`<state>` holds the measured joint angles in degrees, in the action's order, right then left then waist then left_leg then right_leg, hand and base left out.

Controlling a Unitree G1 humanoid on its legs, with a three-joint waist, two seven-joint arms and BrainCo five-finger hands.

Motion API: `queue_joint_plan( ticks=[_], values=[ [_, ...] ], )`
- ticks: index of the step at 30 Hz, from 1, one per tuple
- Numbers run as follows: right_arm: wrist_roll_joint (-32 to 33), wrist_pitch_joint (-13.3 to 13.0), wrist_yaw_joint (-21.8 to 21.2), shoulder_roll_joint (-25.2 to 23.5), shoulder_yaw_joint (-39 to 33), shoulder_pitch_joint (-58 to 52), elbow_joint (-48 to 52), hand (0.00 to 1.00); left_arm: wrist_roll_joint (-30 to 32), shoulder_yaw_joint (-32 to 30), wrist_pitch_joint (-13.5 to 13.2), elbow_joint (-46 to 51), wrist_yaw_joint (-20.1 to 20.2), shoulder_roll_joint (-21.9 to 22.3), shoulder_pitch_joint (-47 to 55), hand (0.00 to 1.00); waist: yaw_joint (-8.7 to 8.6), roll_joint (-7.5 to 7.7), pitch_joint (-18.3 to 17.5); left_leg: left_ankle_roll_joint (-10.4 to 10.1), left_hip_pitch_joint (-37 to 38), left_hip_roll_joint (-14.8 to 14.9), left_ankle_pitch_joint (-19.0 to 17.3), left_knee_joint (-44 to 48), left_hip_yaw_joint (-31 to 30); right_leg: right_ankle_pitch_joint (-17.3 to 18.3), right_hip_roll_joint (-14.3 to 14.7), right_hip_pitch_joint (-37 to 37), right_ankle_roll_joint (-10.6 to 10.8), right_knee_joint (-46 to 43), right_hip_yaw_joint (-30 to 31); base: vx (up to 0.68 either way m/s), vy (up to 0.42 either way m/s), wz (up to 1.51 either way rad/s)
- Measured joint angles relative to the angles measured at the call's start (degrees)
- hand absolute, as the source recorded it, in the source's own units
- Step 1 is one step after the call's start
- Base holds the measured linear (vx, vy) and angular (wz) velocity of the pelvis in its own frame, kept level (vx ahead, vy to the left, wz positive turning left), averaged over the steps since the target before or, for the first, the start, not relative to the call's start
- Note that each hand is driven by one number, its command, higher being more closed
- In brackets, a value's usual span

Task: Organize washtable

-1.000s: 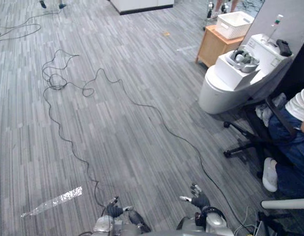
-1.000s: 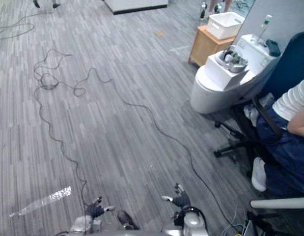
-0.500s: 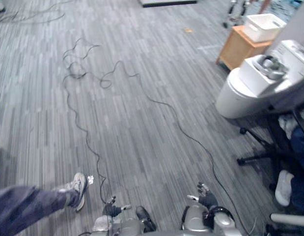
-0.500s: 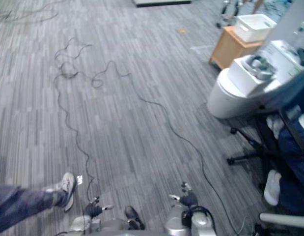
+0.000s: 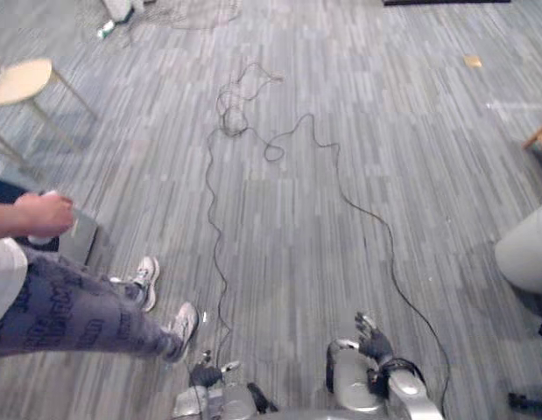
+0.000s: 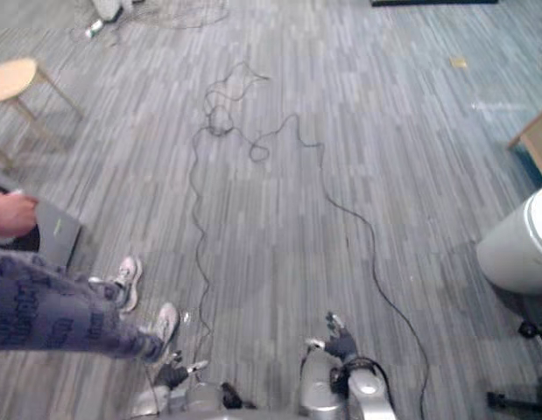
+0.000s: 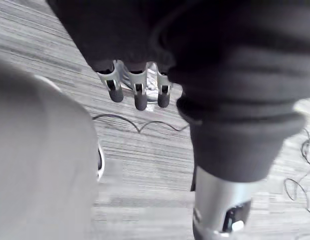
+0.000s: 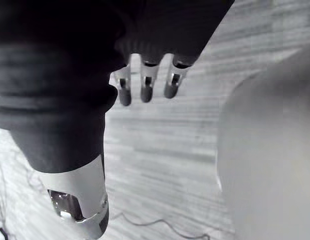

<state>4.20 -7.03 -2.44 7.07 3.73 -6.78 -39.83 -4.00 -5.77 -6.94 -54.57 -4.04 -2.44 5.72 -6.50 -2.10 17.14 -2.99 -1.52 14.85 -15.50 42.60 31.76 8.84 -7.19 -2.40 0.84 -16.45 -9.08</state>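
Observation:
Both hands hang low over grey striped carpet. My left hand [image 5: 203,374] has its fingers [image 7: 138,95] straight and relaxed, with nothing in them. My right hand [image 5: 373,343] is the same, its fingers [image 8: 146,87] loose over bare floor and holding nothing. At the right edge stands the rounded white side of a basin-like unit [image 5: 526,254], well away from both hands.
A person stands close at my left, legs and white shoes [image 5: 69,315] on the carpet and one hand [image 5: 43,213] holding something small over a flat grey thing [image 6: 56,232]. A wooden stool [image 5: 21,80] stands at the far left. A wooden cabinet corner [image 6: 535,140] shows at the right.
The camera has swung left: the white unit and cabinet slid to the right edge, and the office chair all but left the view. A person has walked in at left. Both hands hang as before.

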Motion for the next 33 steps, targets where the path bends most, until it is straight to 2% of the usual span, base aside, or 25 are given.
queue_joint_plan(
  ticks=[1, 3, 4, 6, 7, 8, 9, 10, 12, 13, 15, 16, 18, 20, 21, 22, 24, 25, 26, 27, 29, 30, 31, 32, 33],
  values=[
    [-0.3, 0.0, 0.0, -0.4, -0.3, -0.1, -0.1, 0.00, 0.0, -0.7, 0.0, 0.0, 0.0, -0.1, 0.0, 0.00, -0.53, 0.37, 0.2, -0.1, -2.2, -1.3, -0.4, -2.7, -0.9, -0.2, -0.1, 4.4, -0.2, 3.7, -2.3, 0.34, -0.100, 0.66],
    [-0.4, 0.0, -0.1, -0.8, -0.5, 0.2, -1.6, 0.00, -0.5, -1.3, -0.2, 0.8, 0.0, -0.2, 0.0, 0.00, 0.10, 0.71, 0.3, -0.3, -6.7, -4.2, -0.1, -11.0, -2.0, -0.2, -0.1, 8.8, -0.2, 7.8, -5.0, 0.31, -0.031, 0.65],
    [-0.5, 0.0, -0.1, -1.0, -0.9, 0.2, -2.8, 0.00, -0.7, -1.4, -0.4, 1.6, 0.0, -0.1, -0.2, 0.00, 1.24, 0.64, 0.3, -1.6, -9.4, -6.5, 1.8, -19.3, -3.6, -0.2, -0.1, 10.7, 0.0, 10.1, -5.9, 0.32, 0.028, 0.41],
    [-0.5, 0.0, 0.0, -1.2, -1.2, 0.4, -4.1, 0.00, -1.6, -1.5, -0.5, 2.3, 0.1, 0.2, -0.2, 0.00, 2.10, 0.36, 0.1, -2.2, -11.5, -7.9, 6.5, -29.2, -6.5, -0.1, 0.5, 13.3, 0.9, 13.0, -6.5, 0.32, 0.116, 0.07],
    [-0.9, 0.0, 0.0, -1.2, -1.1, 0.4, -4.7, 0.00, -2.3, -1.7, -0.8, 2.3, 0.2, 0.3, -0.3, 0.00, 2.69, 0.36, 0.1, -1.5, -12.3, -7.8, 11.4, -31.0, -8.1, 0.7, 1.0, 15.3, 2.5, 14.4, -6.3, 0.47, 0.240, -0.19],
    [-1.6, 0.0, 0.0, -1.7, -1.1, 0.5, -5.4, 0.00, -2.4, -2.8, -0.8, 2.3, 0.2, 0.1, -0.4, 0.00, 2.93, 1.70, -0.2, 1.7, -11.2, -8.9, 14.3, -30.0, -8.1, 2.1, -0.5, 17.2, 3.3, 14.5, -5.9, 0.48, 0.265, -0.24],
    [-2.3, 0.0, 0.0, -2.2, -1.1, 0.6, -5.8, 0.00, -2.5, -3.5, -0.8, 2.2, 0.2, 0.1, -0.4, 0.00, 2.96, 2.64, -0.7, 2.8, -11.0, -10.0, 13.2, -29.3, -8.1, 3.1, -1.8, 17.2, 3.1, 13.7, -5.3, 0.42, 0.201, -0.23],
    [-2.6, -0.1, -0.1, -2.2, -1.5, 0.5, -6.1, 0.00, -2.5, -4.1, -0.6, 1.8, 0.1, 0.1, -0.4, 0.00, 2.45, 3.45, -1.3, 5.6, -11.0, -11.1, 11.2, -28.0, -8.4, 3.8, -3.0, 15.7, 2.1, 8.8, -4.5, 0.44, 0.206, -0.22],
    [-2.7, -0.3, -0.2, -2.7, -2.0, 0.4, -5.8, 0.00, -2.4, -4.0, -0.1, 1.3, 0.0, -0.3, -0.7, 0.00, 2.39, 4.07, -1.2, 7.0, -8.7, -12.0, 10.3, -27.3, -8.1, 3.7, -5.5, 9.8, 2.2, -6.9, -2.2, 0.49, 0.242, -0.13],
    [-2.7, -0.3, -0.2, -3.9, -2.7, 0.4, -5.7, 0.00, -2.1, -2.9, 0.6, 0.2, 0.1, -1.9, -1.6, 0.00, 2.16, 6.19, -1.3, 7.8, -4.1, -14.3, 8.3, -28.8, -8.3, -0.9, -9.1, 3.6, 3.6, -24.6, 0.0, 0.45, 0.219, 0.14],
    [-2.7, -0.3, -0.4, -4.3, -3.1, 0.4, -5.7, 0.00, -1.8, -1.2, 1.4, -1.0, -0.1, -2.7, -2.1, 0.00, 1.80, 6.11, -0.8, 7.6, 1.0, -15.3, 6.3, -30.4, -9.2, -0.2, -9.8, -0.6, 4.1, -36.0, 0.9, 0.43, 0.173, 0.25],
    [-2.8, -0.4, -0.3, -4.2, -3.1, 0.4, -5.6, 0.00, -1.8, 0.0, 1.5, -1.2, -0.2, -2.6, -2.1, 0.00, 1.78, 5.65, -0.7, 7.6, 4.8, -15.2, 5.4, -31.8, -9.8, 2.9, -8.9, -3.0, 3.5, -38.9, -1.3, 0.39, 0.135, 0.19],
    [-2.7, -0.5, -0.3, -3.8, -3.2, 0.6, -4.9, 0.00, -1.8, 2.0, 1.5, -1.4, -0.3, -2.4, -2.5, 0.00, 0.78, 4.80, -0.7, 7.8, 8.7, -14.7, 4.2, -33.8, -10.6, 6.8, -7.0, -7.3, 1.7, -35.4, -5.6, 0.50, 0.133, 0.19],
    [-2.6, -1.0, -0.4, -3.5, -3.3, 1.0, -3.9, 0.00, -1.8, 3.9, 1.5, -2.4, -0.2, -2.1, -3.6, 0.00, 0.09, 3.87, -0.4, 7.0, 11.4, -14.0, 2.8, -35.0, -10.9, 7.3, -3.8, -12.1, 1.0, -24.8, -9.4, 0.48, 0.064, 0.22],
    [-2.6, -1.0, -0.4, -3.5, -3.3, 1.8, -4.0, 0.00, -1.7, 4.3, 1.5, -2.3, -0.2, -1.7, -3.9, 0.00, -0.68, 3.73, -0.3, 6.5, 13.1, -14.0, 2.5, -36.2, -11.4, 5.0, -2.1, -14.2, 0.2, -14.8, -12.4, 0.64, 0.038, 0.30],
    [-2.6, -1.1, -0.4, -3.5, -3.3, 2.1, -4.0, 0.00, -1.2, 4.9, 1.6, -2.3, -0.2, -1.3, -4.3, 0.00, -0.80, 3.64, -0.3, 5.1, 14.8, -14.1, 1.8, -37.2, -11.7, 0.3, -0.5, -15.8, -0.2, -4.0, -14.3, 0.56, 0.018, 0.32],
    [-2.6, -1.1, -0.4, -3.6, -3.4, 2.1, -4.0, 0.00, -0.4, 5.8, 1.6, -2.3, -0.1, -1.1, -4.5, 0.00, -0.78, 4.06, -0.4, 2.4, 17.9, -15.3, 0.2, -38.3, -13.2, -5.5, 0.8, -17.2, 0.1, 6.8, -14.1, 0.66, -0.034, 0.41],
    [-2.6, -1.1, -0.4, -3.8, -3.6, 2.1, -4.0, 0.00, 0.2, 6.2, 1.6, -2.3, 0.0, -1.0, -3.6, 0.00, -0.82, 4.29, -0.4, -0.1, 21.1, -16.1, -1.4, -38.8, -14.4, -6.4, 0.9, -17.3, -0.6, 8.2, -12.5, 0.64, -0.082, 0.51],
    [-2.5, -1.1, -0.4, -3.9, -3.9, 2.0, -4.0, 0.00, 0.2, 6.2, 1.5, -2.3, 0.0, -0.8, -3.1, 0.00, -1.01, 4.15, -0.4, -1.3, 22.7, -16.2, -2.1, -38.8, -15.1, -7.4, 1.1, -17.0, -1.8, 7.8, -10.7, 0.69, -0.111, 0.55],
    [-2.7, -1.1, -0.5, -3.5, -5.3, 2.6, -3.8, 0.00, 0.4, 5.8, 1.5, -2.3, 0.0, 0.3, -3.0, 0.00, -1.31, 2.82, -0.9, -1.6, 23.5, -14.8, -2.5, -35.9, -16.3, -10.6, 1.3, -18.0, -4.2, 1.9, -8.6, 0.70, -0.201, 0.60],
    [-2.7, -1.1, -0.6, -3.4, -6.8, 2.6, -3.4, 0.00, 0.8, 5.8, 1.4, -2.2, 0.1, 0.7, -3.0, 0.00, -1.87, 1.35, -0.7, -5.4, 17.3, -11.0, -1.1, -16.1, -17.5, -10.6, 0.4, -16.3, -4.2, -3.4, -10.3, 0.73, -0.305, 0.57],
    [-2.8, -0.7, -0.5, -2.6, -7.3, 2.6, -2.9, 0.00, 0.8, 3.8, 1.5, -2.2, 0.1, 1.5, -2.8, 0.00, -2.02, -0.81, -0.3, -11.1, 10.7, -5.2, 5.5, 1.3, -17.4, -8.7, 2.4, -12.6, -5.0, -3.0, -11.4, 0.66, -0.266, 0.18],
    [-2.8, 0.1, -0.2, -2.4, -7.2, 2.6, -3.2, 0.00, 0.8, 2.5, 1.4, -2.1, 0.1, 2.1, -2.5, 0.00, -1.48, -2.18, -0.1, -11.5, 6.8, -0.4, 6.4, 12.4, -16.4, -7.2, 4.6, -9.3, -5.9, -2.2, -11.5, 0.79, -0.248, -0.09],
    [-2.6, 1.0, 0.1, -2.4, -7.5, 2.5, -4.3, 0.00, 0.8, 0.8, 1.4, -1.5, 0.1, 1.6, -2.4, 0.00, -0.56, -1.81, 0.5, -9.1, 3.0, 4.3, 5.0, 21.5, -12.6, -4.0, 6.6, -3.0, -6.5, -0.4, -10.9, 0.63, -0.173, -0.23],
    [-2.6, 1.1, 0.2, -2.6, -7.7, 2.5, -4.8, 0.00, 0.8, 0.6, 1.3, -1.3, 0.1, 1.1, -2.4, 0.00, -0.55, -1.16, 0.8, -7.0, 1.8, 5.0, 4.0, 21.5, -11.0, -3.3, 6.8, -0.1, -6.2, 1.0, -10.6, 0.71, -0.211, -0.20]
  ],
)
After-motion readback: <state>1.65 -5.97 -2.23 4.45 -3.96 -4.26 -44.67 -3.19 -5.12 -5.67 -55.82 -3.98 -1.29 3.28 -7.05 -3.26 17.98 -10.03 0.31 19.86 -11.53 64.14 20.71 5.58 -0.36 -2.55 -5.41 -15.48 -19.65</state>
